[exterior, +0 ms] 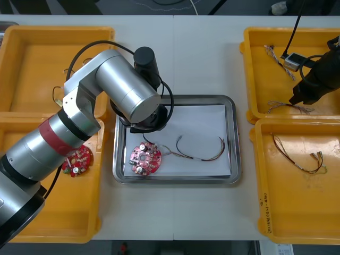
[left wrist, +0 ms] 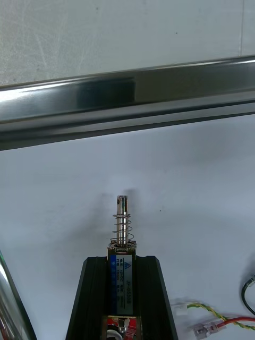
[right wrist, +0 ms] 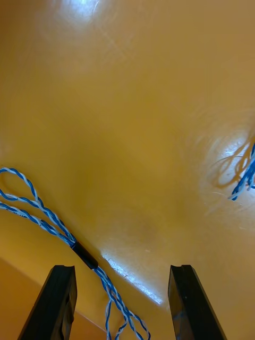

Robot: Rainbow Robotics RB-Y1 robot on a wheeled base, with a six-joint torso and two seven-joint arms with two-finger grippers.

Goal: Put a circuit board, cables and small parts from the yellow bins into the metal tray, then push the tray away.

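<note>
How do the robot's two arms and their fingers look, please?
The left arm is silver cylinders with black joints, a red band and a looping black cable. The right arm looks black. The left fingers and right fingers are flat black bars with square tips.

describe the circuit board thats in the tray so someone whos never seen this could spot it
The metal tray, white inside, sits in the middle of the table. In its near left corner, close to the left gripper holding a small metal part, lies a round red circuit board. Another red board lies in a yellow bin; this one lies on white.
</note>
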